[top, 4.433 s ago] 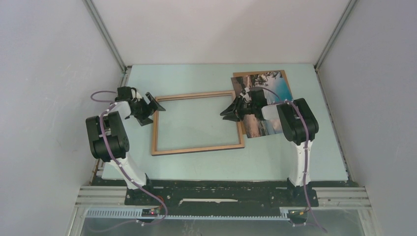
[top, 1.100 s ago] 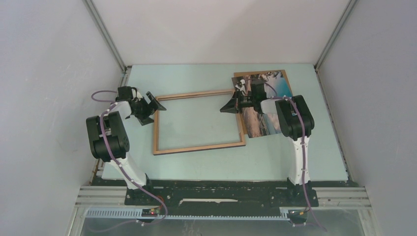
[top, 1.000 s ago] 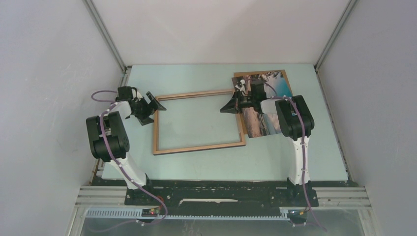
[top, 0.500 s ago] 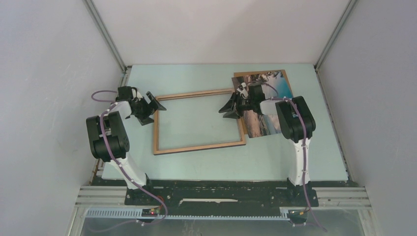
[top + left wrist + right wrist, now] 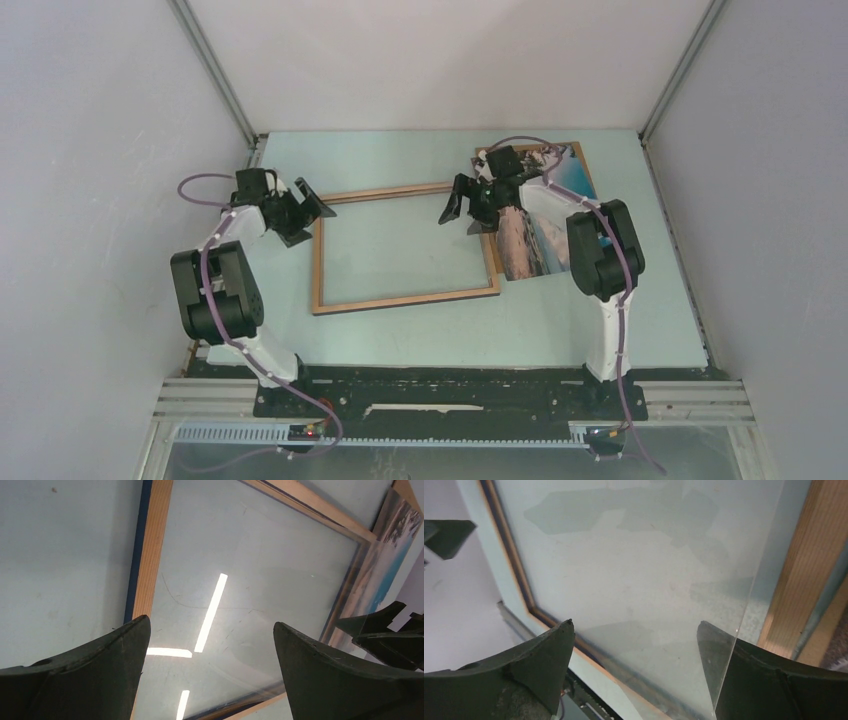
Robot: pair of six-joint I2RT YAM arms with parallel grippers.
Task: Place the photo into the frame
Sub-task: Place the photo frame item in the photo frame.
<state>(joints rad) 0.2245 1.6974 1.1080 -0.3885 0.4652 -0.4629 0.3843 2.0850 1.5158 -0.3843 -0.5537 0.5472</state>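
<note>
frame (image 5: 405, 300): flat mid-table, wood face up, unmoved in last sec.
photo (image 5: 562, 180): picture side up nr far-right corner, outside frame.
R gripper (image 5: 457, 218): jaws apart, empty; just lifted off frame's right rail, now above its far-right corner.
L gripper (image 5: 314, 224): jaws apart, empty, by frame's far-left corner.
meaning: frame let go; photo pickup prob next.

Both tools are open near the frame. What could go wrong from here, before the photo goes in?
1. The clear pane shows a free edge beside the rail of the frame. The open right tool is right next to it and could push the pane askew or scratch it.
2. The photo lies close beside the frame's right rail, beneath the right arm. A low sweep might drag or crease it.
</note>
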